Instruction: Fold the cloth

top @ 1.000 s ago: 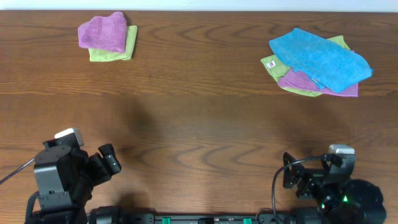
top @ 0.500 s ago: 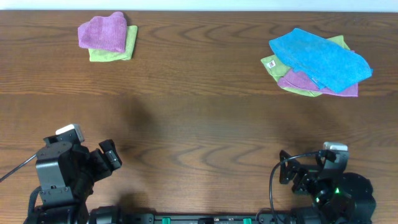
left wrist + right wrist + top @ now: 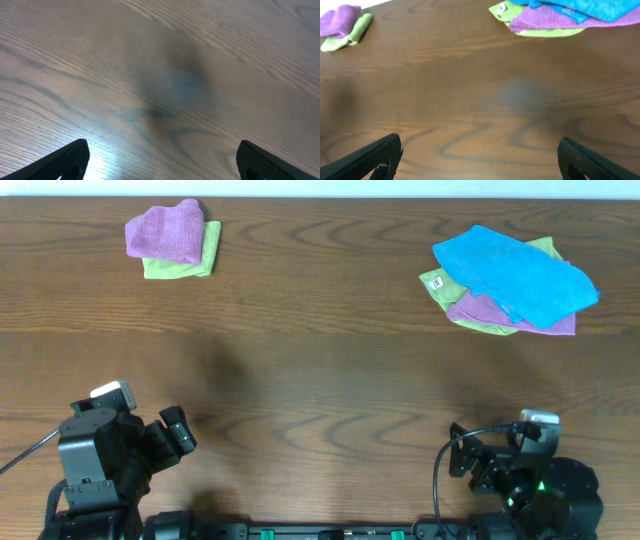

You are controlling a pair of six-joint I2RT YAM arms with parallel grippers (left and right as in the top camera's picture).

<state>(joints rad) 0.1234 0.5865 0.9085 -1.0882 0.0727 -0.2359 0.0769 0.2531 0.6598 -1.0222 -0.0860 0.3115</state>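
Note:
A magenta-purple cloth [image 3: 485, 311] lies unfolded at the far right, mostly under a bright blue cloth [image 3: 515, 275] and on a light green one [image 3: 440, 284]; it also shows in the right wrist view [image 3: 545, 22]. A second magenta-purple cloth [image 3: 165, 230], folded, sits on a folded green cloth [image 3: 205, 255] at the far left. My left gripper [image 3: 175, 435] is open and empty over bare wood near the front left [image 3: 160, 162]. My right gripper [image 3: 465, 465] is open and empty near the front right [image 3: 480, 157]. Both are far from the cloths.
The wooden table [image 3: 320, 370] spans the whole view, with a white strip along its far edge. A white tag [image 3: 434, 281] shows at the left corner of the right pile. The arm bases stand at the front edge.
The right arm has moved slightly left and lower over the table. The left arm shifted very little. The cloths have not moved.

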